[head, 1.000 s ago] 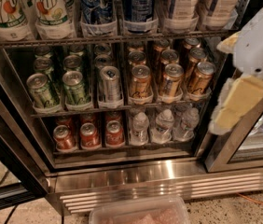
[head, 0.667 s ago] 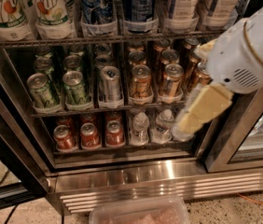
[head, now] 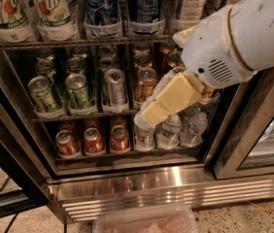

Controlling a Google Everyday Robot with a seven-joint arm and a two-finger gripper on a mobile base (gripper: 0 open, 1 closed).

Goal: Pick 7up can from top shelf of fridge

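Observation:
Two tall white 7up cans stand at the left end of the top shelf, a dark wire rack with whitish cups, inside the black-framed fridge. My white arm reaches in from the right. Its cream-coloured gripper points down-left in front of the middle shelf, well below and to the right of the 7up cans. It holds nothing that I can see.
Tall blue cans stand right of the 7up cans. Short green cans, a silver can and brown cans fill the middle rack. Red cans and water bottles stand below. A plastic tray lies on the floor.
My arm has swung in from the right edge towards the left and now covers the right part of the middle shelf. The cans have not moved.

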